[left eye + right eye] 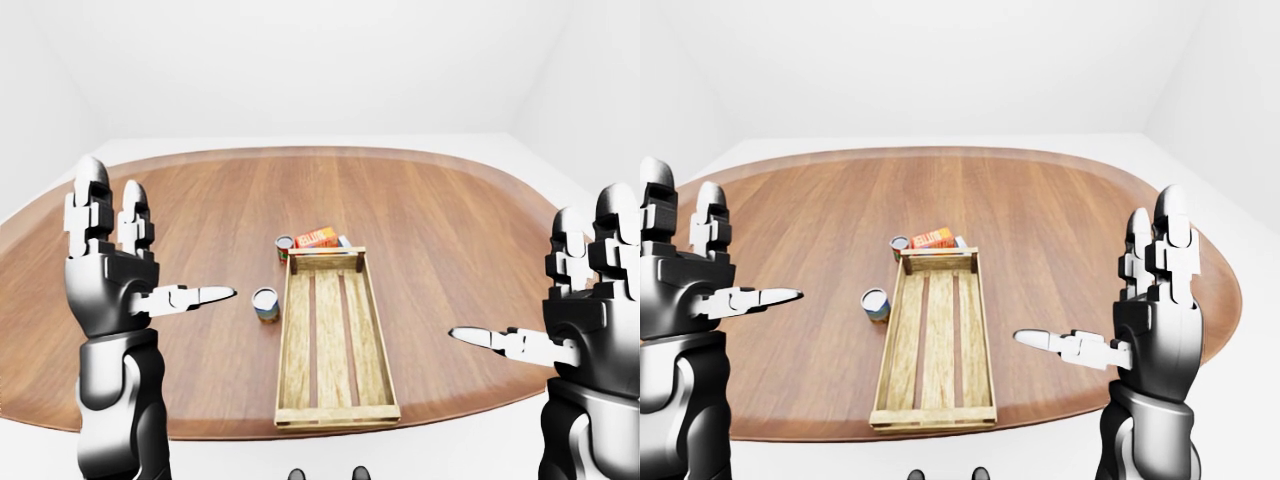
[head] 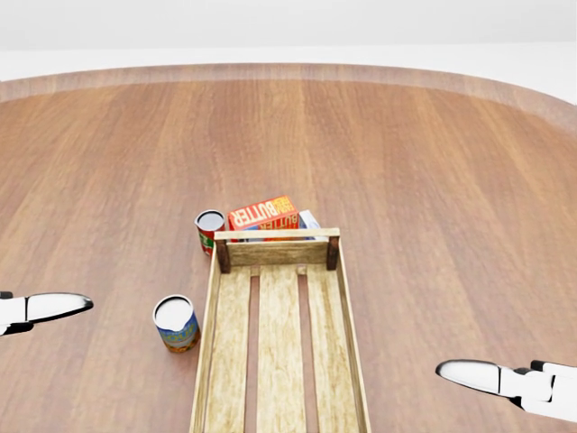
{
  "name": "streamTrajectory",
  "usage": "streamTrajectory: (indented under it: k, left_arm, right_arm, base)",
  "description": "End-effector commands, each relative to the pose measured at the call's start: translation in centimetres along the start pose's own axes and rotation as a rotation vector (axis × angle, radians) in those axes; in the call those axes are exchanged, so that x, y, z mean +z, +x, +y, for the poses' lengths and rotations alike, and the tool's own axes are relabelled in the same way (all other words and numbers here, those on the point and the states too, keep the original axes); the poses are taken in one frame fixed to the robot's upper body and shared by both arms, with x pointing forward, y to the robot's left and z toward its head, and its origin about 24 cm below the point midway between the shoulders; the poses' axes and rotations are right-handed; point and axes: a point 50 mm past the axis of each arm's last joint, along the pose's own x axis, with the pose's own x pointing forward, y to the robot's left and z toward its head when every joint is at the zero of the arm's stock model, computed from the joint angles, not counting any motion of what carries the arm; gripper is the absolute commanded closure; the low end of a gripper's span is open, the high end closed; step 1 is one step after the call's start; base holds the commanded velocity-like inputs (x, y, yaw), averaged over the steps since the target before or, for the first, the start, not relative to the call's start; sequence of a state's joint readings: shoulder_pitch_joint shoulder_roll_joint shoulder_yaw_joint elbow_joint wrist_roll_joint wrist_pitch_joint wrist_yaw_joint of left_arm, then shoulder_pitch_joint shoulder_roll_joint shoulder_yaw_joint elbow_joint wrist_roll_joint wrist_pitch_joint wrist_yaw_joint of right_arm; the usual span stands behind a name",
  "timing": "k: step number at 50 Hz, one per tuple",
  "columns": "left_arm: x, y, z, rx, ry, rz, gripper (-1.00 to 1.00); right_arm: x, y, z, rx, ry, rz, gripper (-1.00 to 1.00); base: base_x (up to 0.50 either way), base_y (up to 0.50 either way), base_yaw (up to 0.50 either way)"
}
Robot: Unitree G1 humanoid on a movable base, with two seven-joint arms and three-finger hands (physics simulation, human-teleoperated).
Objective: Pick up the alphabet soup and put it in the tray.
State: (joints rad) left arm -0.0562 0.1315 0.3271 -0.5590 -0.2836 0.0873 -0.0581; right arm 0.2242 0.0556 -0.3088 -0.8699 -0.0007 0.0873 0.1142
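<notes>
Hands raised, both the left hand (image 1: 112,270) and right hand (image 1: 1155,310) splay empty over the table (image 2: 433,180); two cans sit beside the tray (image 2: 279,361), so grabbing the wrong can (image 2: 177,324) instead of the alphabet soup (image 2: 210,231) is the risk.

A large oval wooden table (image 1: 200,210) with a reddish-brown plank grain fills the middle of a bare room with plain white walls (image 1: 300,60) and white floor (image 1: 480,440), evenly lit.
</notes>
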Motion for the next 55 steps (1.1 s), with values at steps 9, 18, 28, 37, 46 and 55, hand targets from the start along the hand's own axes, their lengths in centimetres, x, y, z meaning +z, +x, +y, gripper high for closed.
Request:
streamTrajectory:
  k: [9, 18, 28, 37, 46, 55]
  left_arm:
    - [0.3, 0.1, 0.1, 0.007, -0.007, -0.013, -1.00]
    - [0.1, 0.0, 0.1, 0.008, -0.005, -0.002, -1.00]
    - [0.2, 0.0, 0.1, 0.004, -0.005, -0.009, -1.00]
    - [0.1, -0.2, -0.3, -0.058, 0.051, 0.008, -1.00]
    - [-0.7, -1.1, -0.9, -0.238, 0.260, 0.086, -1.00]
    - [-2.8, -1.0, -1.7, -0.367, 0.433, 0.197, -1.00]
  right_arm:
    - [0.2, 0.0, 0.0, 0.004, 0.016, -0.010, -0.98]
    - [0.2, -0.1, 0.0, 0.005, 0.017, -0.006, -0.98]
    - [0.4, -0.1, 0.0, 0.004, 0.027, -0.016, -0.98]
    - [0.5, -0.1, 0.0, 0.009, 0.042, -0.022, -0.98]
    - [0.4, -0.1, 0.5, 0.017, 0.049, -0.018, -0.98]
    - [1.3, -0.3, -0.2, 0.004, 0.044, -0.051, -0.98]
  base:
    - [0.50, 0.00, 0.00]
    - [0.50, 0.01, 0.00]
    - [0.50, 0.02, 0.00]
    - [0.21, 0.01, 0.00]
    - [0.00, 0.00, 0.00]
    - [0.00, 0.00, 0.00]
